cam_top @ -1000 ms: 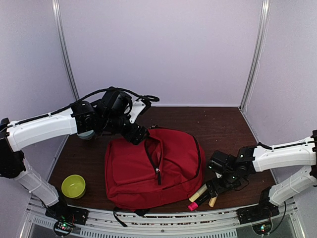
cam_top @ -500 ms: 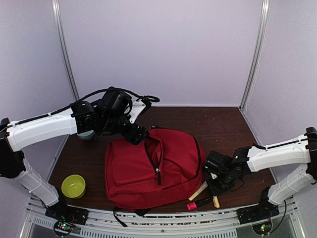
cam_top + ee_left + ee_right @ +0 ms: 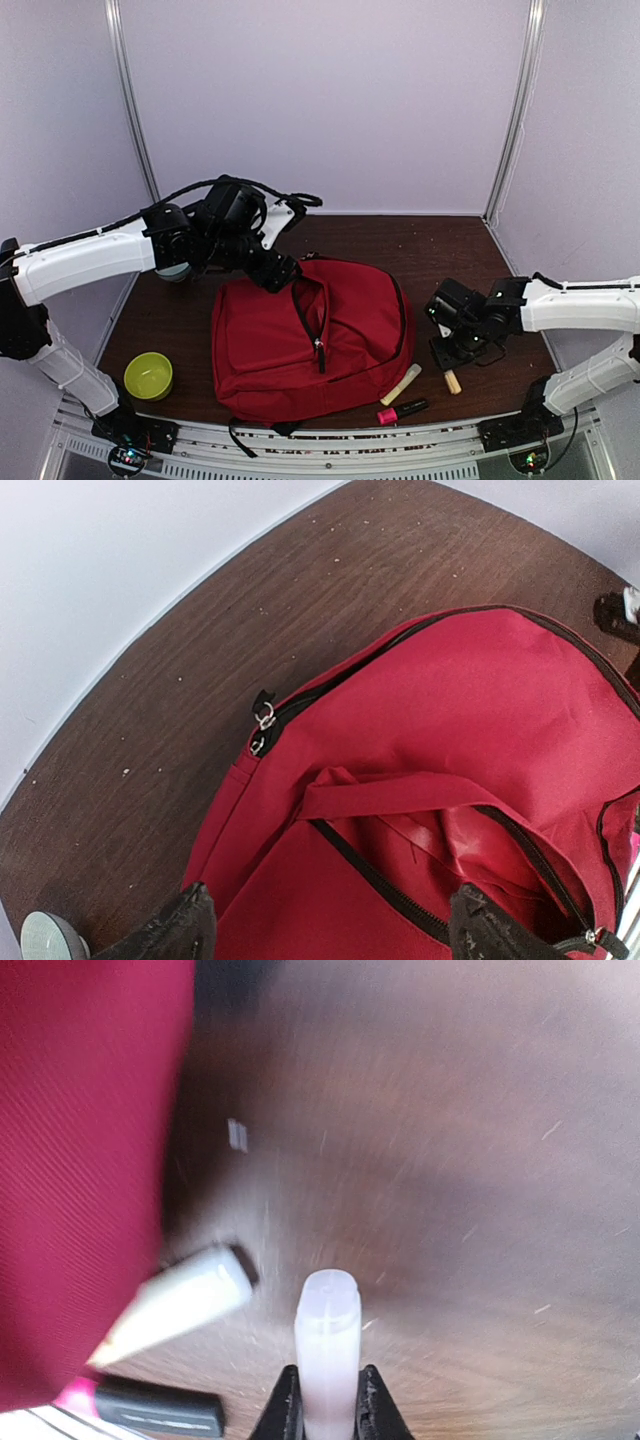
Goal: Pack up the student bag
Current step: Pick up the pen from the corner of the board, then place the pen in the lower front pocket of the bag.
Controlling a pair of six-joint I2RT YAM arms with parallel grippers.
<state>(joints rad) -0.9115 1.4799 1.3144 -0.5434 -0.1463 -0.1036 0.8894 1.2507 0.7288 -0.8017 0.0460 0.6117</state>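
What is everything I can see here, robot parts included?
backpack: one, red, middle of the table, zip open
bowl: one, green, near left
cream marker: one, cream, by the backpack's near right edge
pink marker: one, pink and black, just nearer
pale stick: one, whitish, in the right fingers
grey disc: one, under the left arm
table: one, dark brown
left fingers: two, black, open over the backpack
right fingers: two, black, shut on the pale stick

No legible text, label, brand, number or sign in any view. On the dark wooden tabletop, just beside the large red fabric backpack, a small pale rectangular scrap: too blurred to read. Nothing legible on the pale cylindrical stick or the black-and-pink marker pen near the backpack: too blurred or too small to tell.
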